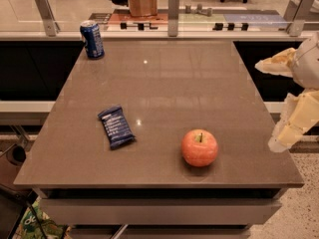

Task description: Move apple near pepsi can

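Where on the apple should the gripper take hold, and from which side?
Probably across the widest middle of the apple, coming down from above: it sits stem-up, round, with bare table all around it. The gripper hangs beyond the table's right edge, level with the apple, so a move left would come first.

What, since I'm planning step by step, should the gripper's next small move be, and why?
Probably swing the gripper left, over the apple. The gripper hangs beyond the table's right edge, apart from the apple, which sits near the front right; the can stands at the far left corner, so grasping comes first.
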